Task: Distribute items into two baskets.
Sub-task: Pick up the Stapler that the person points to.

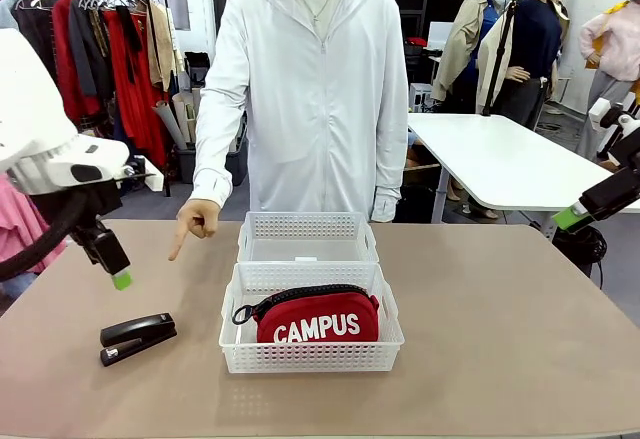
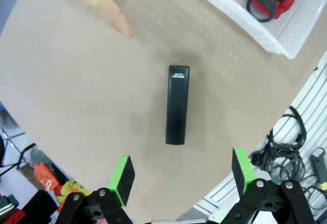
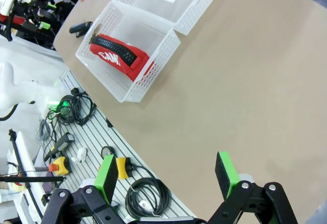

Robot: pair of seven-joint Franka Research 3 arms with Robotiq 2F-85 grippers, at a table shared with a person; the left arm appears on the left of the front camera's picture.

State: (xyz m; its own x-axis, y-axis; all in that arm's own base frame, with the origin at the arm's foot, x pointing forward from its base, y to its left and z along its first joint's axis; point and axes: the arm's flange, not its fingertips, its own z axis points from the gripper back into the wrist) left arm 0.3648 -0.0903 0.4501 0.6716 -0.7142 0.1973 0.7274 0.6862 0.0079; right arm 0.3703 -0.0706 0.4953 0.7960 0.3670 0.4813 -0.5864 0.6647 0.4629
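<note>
Left wrist view, stapler (image 2: 177, 104) lying ahead, midway between spread, empty left fingers (image 2: 121, 179), untouched.

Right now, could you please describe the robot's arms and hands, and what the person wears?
The left arm has a white shell with a black hose beneath. The left hand and right hand are black, two-fingered, with green pads. The person wears a white long-sleeved zip jacket.

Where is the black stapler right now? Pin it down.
In the front view the stapler lies on the table, left of the near basket, below the open left pincer.
</note>
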